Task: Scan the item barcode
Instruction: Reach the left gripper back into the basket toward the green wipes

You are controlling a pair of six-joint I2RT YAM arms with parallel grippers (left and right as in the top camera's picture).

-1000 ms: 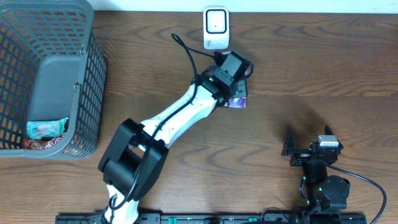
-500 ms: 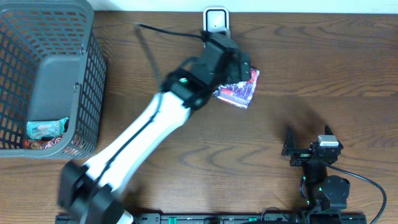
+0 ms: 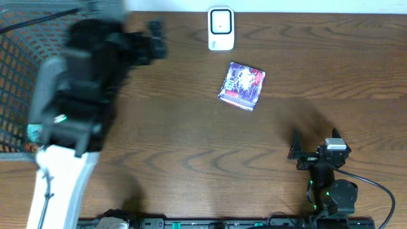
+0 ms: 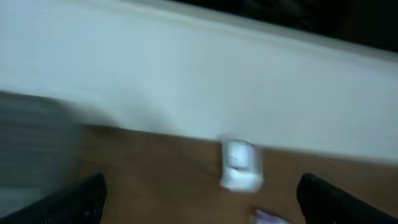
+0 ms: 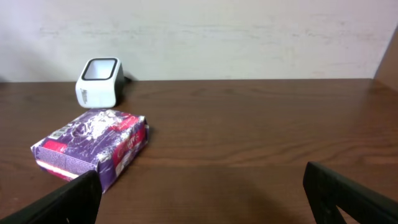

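Observation:
The item, a purple and red packet (image 3: 242,85), lies flat on the wooden table with nothing touching it, just below and right of the white barcode scanner (image 3: 220,28). My left gripper (image 3: 152,41) is a motion blur at the upper left, well away from the packet. In the left wrist view the left gripper (image 4: 202,208) stands open and empty, the scanner (image 4: 241,163) ahead and a corner of the packet (image 4: 268,216) at the bottom edge. My right gripper (image 3: 316,141) rests open at the lower right. Its wrist view shows the packet (image 5: 93,146) and scanner (image 5: 99,81).
A grey mesh basket (image 3: 13,95) stands at the far left, partly covered by the blurred left arm, with a wrapped item (image 3: 33,133) showing inside it. A pale wall runs along the table's far edge.
The left gripper has opened and let the packet go onto the table below the scanner. The left arm has swung fast to the left toward the basket. The right arm has not moved.

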